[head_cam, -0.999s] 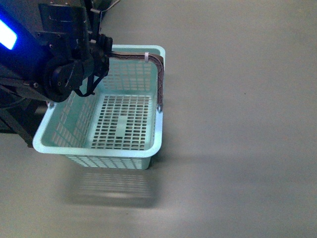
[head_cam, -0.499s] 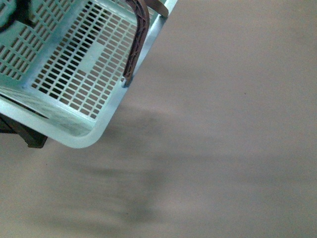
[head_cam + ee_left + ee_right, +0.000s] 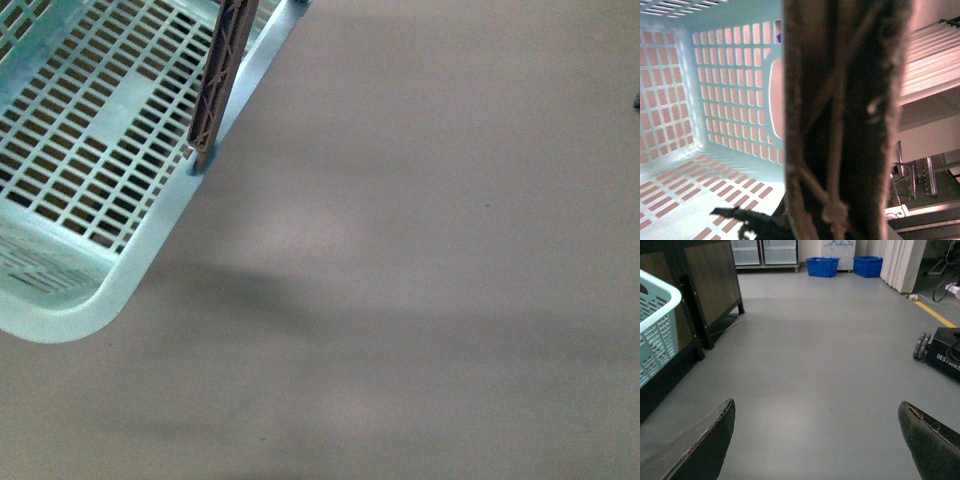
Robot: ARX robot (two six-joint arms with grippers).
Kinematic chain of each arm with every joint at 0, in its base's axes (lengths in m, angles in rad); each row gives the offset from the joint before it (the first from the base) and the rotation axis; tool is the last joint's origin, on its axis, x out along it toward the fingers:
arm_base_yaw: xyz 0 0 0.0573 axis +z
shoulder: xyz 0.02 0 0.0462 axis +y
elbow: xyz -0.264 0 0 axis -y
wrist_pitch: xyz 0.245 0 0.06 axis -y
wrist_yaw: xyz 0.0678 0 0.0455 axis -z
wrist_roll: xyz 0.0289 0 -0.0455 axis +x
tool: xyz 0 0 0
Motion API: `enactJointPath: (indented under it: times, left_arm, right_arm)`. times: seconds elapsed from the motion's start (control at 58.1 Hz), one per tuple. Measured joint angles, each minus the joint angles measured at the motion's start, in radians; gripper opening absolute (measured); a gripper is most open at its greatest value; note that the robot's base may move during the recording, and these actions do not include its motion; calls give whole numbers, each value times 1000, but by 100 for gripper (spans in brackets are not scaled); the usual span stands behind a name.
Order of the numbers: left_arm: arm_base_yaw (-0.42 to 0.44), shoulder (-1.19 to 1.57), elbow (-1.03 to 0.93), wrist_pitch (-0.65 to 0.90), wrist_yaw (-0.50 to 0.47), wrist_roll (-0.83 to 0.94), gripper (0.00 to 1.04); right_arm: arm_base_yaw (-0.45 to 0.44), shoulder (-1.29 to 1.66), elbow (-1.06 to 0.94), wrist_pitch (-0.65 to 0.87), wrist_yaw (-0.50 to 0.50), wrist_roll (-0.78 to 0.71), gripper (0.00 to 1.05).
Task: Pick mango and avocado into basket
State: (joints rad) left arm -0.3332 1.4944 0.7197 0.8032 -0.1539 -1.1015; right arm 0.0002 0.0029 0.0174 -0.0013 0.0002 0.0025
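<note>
Upper left of the front view: light teal slotted plastic basket (image 3: 120,280), tilted, one rounded corner against bare grey floor (image 3: 420,300). Brownish-mauve folding handle (image 3: 222,75) standing up along the rim. Left wrist camera jammed right against that handle, basket interior just behind. Dark shape (image 3: 747,222) low down, possibly a finger of the left gripper; cannot tell whether those jaws pinch anything. Right gripper (image 3: 815,407) spread wide, nothing between the fingers, basket off to one side beside a dark wooden cabinet (image 3: 710,280).
</note>
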Motion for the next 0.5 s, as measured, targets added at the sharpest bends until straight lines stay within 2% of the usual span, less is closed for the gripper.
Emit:
enactJointPath:
  times: [0.499]
  left_arm:
    - [-3, 0, 0, 0, -7, -2, 5]
  right_arm:
    - [0, 0, 0, 0, 0, 0, 96]
